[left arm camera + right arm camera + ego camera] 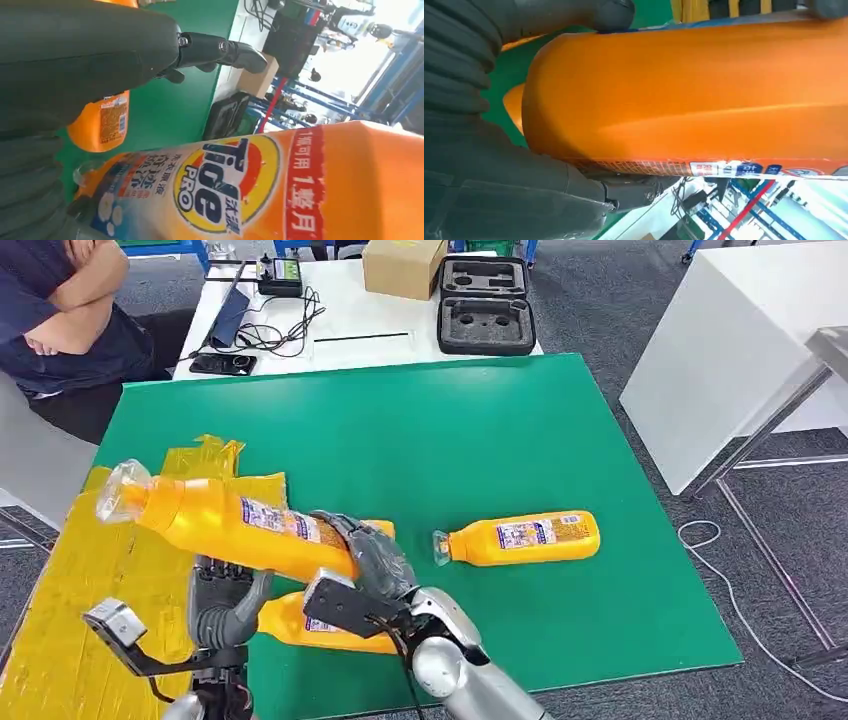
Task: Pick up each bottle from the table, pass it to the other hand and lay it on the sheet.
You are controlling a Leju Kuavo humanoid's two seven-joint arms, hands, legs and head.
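My right hand (368,558) grips an orange detergent bottle (240,525) by its base end and holds it tilted in the air, clear cap up and to the left over the yellow sheet (80,580). The right wrist view shows the bottle's orange body (694,95) held in that hand (499,170). My left hand (225,598) stands just under the bottle's middle, fingers spread and not closed on it; in the left wrist view its fingers (220,50) reach past the labelled bottle (260,190). A second bottle (522,538) lies on the green table. A third bottle (300,625) lies partly hidden under my right arm.
The green table (420,430) stretches ahead, the crumpled sheet covering its left side. Behind it a white table carries a cardboard box (402,265), a black foam case (486,305) and cables. A person (60,320) sits at the far left. A white cabinet (720,350) stands right.
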